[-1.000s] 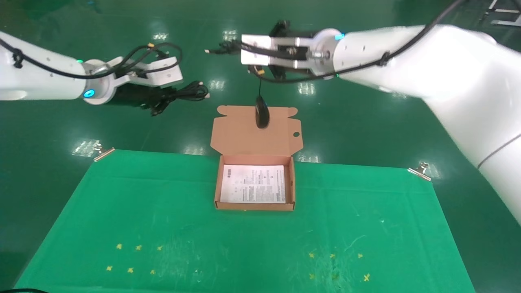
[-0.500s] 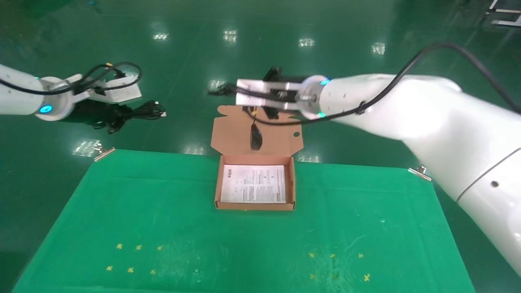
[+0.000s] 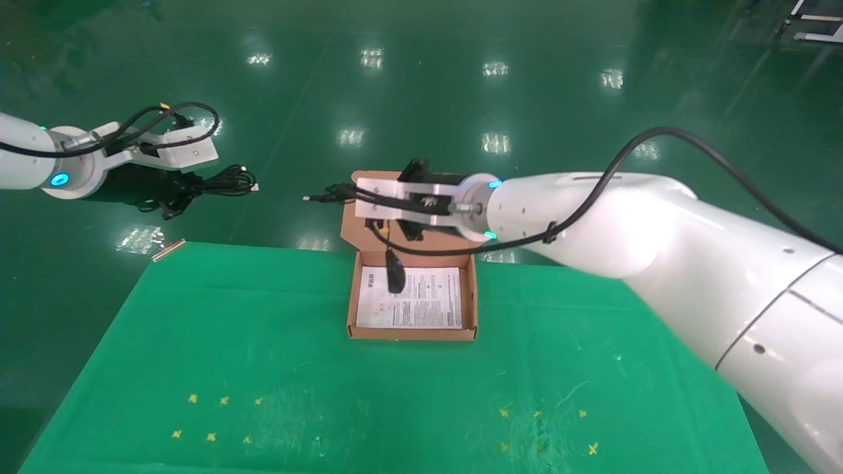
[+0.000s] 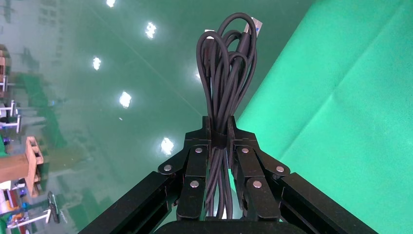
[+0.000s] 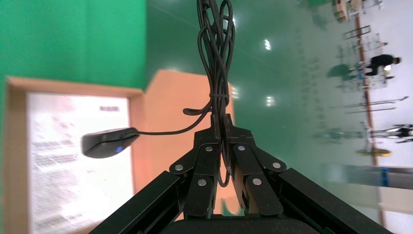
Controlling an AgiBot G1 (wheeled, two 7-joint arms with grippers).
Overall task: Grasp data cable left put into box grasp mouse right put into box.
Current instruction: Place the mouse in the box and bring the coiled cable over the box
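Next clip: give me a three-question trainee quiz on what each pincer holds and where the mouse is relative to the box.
1. True or false: the right pincer grips the mouse by its body.
2. Multiple choice: the data cable is (A) lying in the box, (B) clamped in the left pincer off to the robot's left, away from the box, (C) lying on the green cloth.
3. Fill in: the mouse dangles on its ____ over the white printed sheet.

Key
1. False: the pincer is shut on the bundled cord; the mouse hangs below.
2. B
3. cord
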